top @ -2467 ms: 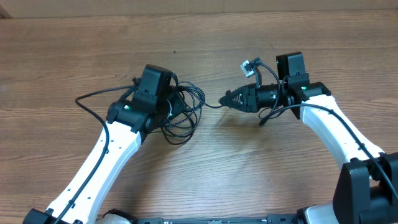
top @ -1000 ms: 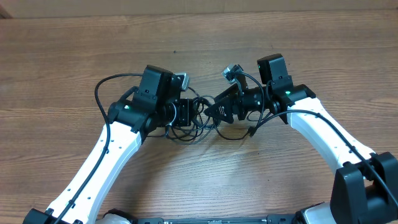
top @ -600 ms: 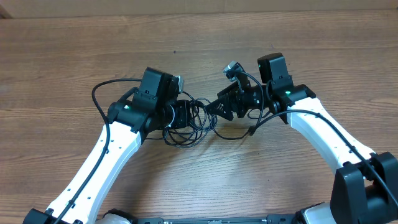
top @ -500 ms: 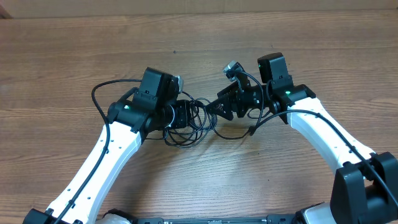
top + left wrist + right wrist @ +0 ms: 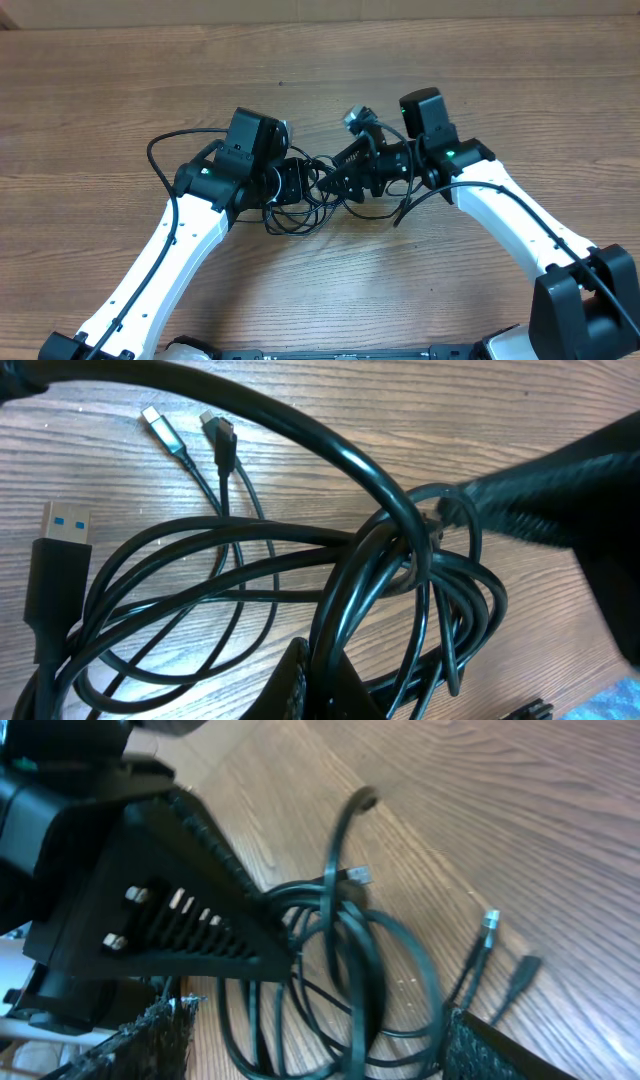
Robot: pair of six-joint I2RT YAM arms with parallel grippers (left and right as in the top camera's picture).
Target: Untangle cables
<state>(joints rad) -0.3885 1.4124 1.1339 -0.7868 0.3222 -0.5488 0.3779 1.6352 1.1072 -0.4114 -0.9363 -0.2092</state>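
Observation:
The cables (image 5: 300,205) hang as a tangle of thin black loops above the wood table between my two grippers. My left gripper (image 5: 298,184) is shut on one strand of the cables (image 5: 400,575), which runs up from between its fingertips (image 5: 325,680). Loose plug ends hang beyond: a black USB plug (image 5: 55,585), a silver-tipped plug (image 5: 160,428) and a small black plug (image 5: 222,435). My right gripper (image 5: 345,180) is open. Its fingers straddle several loops of the cables (image 5: 340,980), which pass through its gap (image 5: 320,1050). The left gripper's black finger (image 5: 170,910) is close beside it.
The wood table (image 5: 450,70) stretches all round the tangle. A black cord (image 5: 160,150) arcs out to the left of the left arm. Two small plug ends (image 5: 505,955) hang above the wood to the right of the loops. Both white arms reach in from the front edge.
My right gripper has opened and moved left, from just right of the tangle into its loops beside the left gripper. The left gripper has stayed shut on its strand.

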